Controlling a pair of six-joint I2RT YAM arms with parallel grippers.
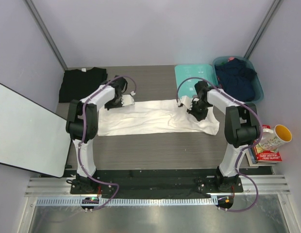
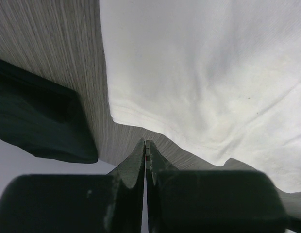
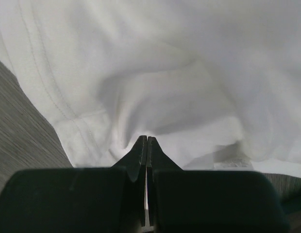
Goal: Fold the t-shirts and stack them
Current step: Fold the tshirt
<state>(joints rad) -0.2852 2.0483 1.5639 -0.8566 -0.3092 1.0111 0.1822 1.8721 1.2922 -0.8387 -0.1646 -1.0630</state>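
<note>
The white t-shirt (image 1: 155, 118) lies folded into a long band across the middle of the table. The black t-shirt (image 1: 82, 82) lies folded at the far left. My left gripper (image 1: 124, 101) is at the white shirt's far left edge. In the left wrist view it (image 2: 147, 143) is shut and empty over bare table, just off the shirt's hem (image 2: 141, 119), with the black shirt (image 2: 39, 121) to the left. My right gripper (image 1: 192, 109) is at the shirt's right end. In the right wrist view it (image 3: 147, 139) is shut, its tips against bunched white cloth (image 3: 155, 92); no cloth shows between the jaws.
A flat teal board (image 1: 193, 75) lies at the back right, beside a teal bin (image 1: 256, 86) of dark clothes. A mug (image 1: 274, 137) on books stands at the right edge. A white panel (image 1: 24, 128) leans at the left.
</note>
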